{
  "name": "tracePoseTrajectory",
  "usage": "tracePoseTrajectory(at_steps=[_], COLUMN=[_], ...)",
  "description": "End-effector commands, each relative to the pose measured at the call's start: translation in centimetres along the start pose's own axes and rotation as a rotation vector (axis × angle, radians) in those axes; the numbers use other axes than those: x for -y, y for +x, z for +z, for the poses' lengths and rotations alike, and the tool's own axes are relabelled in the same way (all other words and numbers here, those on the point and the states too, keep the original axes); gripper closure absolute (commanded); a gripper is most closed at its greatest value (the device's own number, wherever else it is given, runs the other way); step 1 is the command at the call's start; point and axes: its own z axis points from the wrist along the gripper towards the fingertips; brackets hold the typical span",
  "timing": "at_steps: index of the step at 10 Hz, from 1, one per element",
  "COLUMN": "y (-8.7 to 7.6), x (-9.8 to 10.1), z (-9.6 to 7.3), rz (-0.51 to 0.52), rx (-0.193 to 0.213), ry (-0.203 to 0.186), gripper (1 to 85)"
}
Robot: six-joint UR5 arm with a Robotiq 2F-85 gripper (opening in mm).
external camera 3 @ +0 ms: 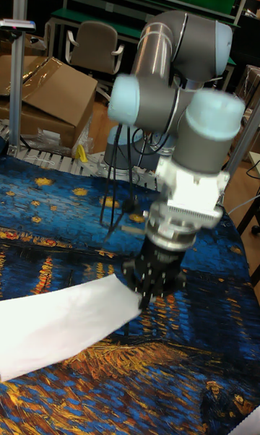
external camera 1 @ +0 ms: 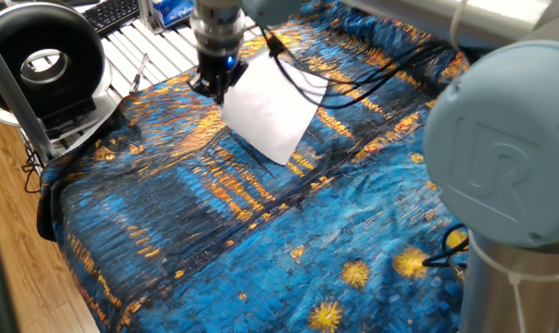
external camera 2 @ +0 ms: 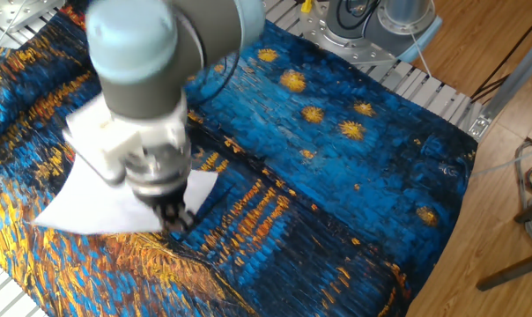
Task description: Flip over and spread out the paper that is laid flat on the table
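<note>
On the blue cloth-draped table (external camera 1: 215, 240), toward its 11 o'clock corner as seen from one fixed view, the gripper (external camera 1: 211, 85) was found closed on a corner of the paper (external camera 1: 268, 109). Its fingers were pinched on the sheet's edge, with no gap visible between them in any view, though motion blur softened the detail.

The paper was a plain white sheet, unmarked on the visible face. From one fixed view it extended from the gripper toward 4 o'clock, and its far corner pointed at the table's centre. From the other fixed view the paper (external camera 2: 107, 198) lay mostly behind the arm's wrist, spreading toward 9 o'clock from the gripper (external camera 2: 178, 218). In the tall fixed view the paper (external camera 3: 61, 323) ran out toward 8 o'clock from the gripper (external camera 3: 148, 287) and appeared gently bowed, not pressed flat. The held corner was lifted clear of the cloth.

The table covering was wrinkled, with orange-yellow streaks and star bursts. At 10 o'clock in one fixed view, off the cloth, stood a black ring-shaped device (external camera 1: 41, 57) on a white slatted surface (external camera 1: 136, 51), and a keyboard (external camera 1: 111, 13) lay beyond it. In the tall fixed view, a cardboard box (external camera 3: 47, 95) and a chair (external camera 3: 94, 48) stood behind the table.
</note>
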Motion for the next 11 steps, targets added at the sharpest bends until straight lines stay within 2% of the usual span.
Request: tracePoseTrajectory(at_steps=[1,2,4,5,6,7,8,9,11], y=[2.3,2.5,3.0,3.2,3.0,2.4,1.7,1.1,-1.0], x=[1.7,2.6,4.4,4.7,4.2,2.9,2.8,2.2,2.8], z=[-7.6,-8.8,-10.3,-10.6,-10.1,-9.4,-9.4,-9.3,-9.4], rz=[0.006,-0.004,-0.028,-0.034,-0.030,-0.012,-0.005,0.029,0.037], rx=[-0.071,-0.085,-0.097,-0.097,-0.097,-0.076,-0.051,-0.027,0.055], ry=[0.004,0.005,0.031,0.034,0.017,-0.013,-0.019,-0.042,-0.021], gripper=[84.7,84.7,84.7,84.7,84.7,84.7,84.7,84.7,84.7])
